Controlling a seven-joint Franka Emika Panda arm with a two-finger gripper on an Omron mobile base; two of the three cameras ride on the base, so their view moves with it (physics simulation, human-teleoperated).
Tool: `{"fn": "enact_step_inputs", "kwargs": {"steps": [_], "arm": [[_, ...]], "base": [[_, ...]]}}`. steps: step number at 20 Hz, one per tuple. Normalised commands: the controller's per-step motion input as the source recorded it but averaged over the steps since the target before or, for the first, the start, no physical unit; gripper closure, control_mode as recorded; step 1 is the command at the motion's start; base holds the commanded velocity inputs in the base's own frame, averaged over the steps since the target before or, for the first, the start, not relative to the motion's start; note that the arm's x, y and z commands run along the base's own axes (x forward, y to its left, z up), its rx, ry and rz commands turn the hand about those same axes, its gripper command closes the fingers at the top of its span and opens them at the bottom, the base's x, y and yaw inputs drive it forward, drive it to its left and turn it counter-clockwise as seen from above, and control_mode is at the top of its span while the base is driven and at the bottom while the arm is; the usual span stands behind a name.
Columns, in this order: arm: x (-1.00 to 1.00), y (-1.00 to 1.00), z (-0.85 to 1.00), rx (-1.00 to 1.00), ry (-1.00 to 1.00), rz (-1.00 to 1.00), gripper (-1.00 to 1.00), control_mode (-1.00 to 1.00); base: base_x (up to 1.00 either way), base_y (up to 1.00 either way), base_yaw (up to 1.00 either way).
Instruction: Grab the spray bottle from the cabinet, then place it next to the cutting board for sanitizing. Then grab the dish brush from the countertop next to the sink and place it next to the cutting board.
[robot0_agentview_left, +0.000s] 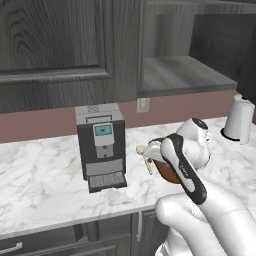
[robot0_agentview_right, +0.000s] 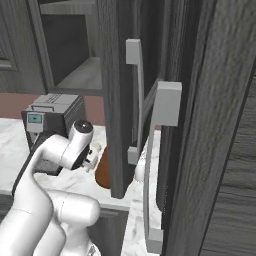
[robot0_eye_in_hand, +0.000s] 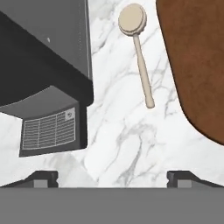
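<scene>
Hand view, white marble countertop (robot0_eye_in_hand: 118, 140), dish brush (robot0_eye_in_hand: 138, 48) between coffee machine (robot0_eye_in_hand: 43, 65) and cutting board (robot0_eye_in_hand: 197, 65), gripper (robot0_eye_in_hand: 112, 177) released

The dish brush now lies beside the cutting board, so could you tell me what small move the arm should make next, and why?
Probably lift the open gripper straight up and away. The dish brush lies flat on the countertop between the coffee machine and the cutting board, clear of the fingertips, so nothing is left to hold.
</scene>
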Motion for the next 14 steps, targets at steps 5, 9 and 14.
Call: {"fn": "enact_step_inputs", "kwargs": {"steps": [5,9,14], "arm": [[-0.68,0.0,0.87,-0.04,-0.12,-0.02,-1.0,-1.0],[-0.58,0.0,0.98,-0.02,-0.03,-0.03,-1.0,-1.0],[-0.55,0.0,0.99,-0.01,0.0,0.0,-1.0,-1.0]], "base": [[0.0,0.0,0.0],[0.0,0.0,0.0],[0.0,0.0,0.0]]}}
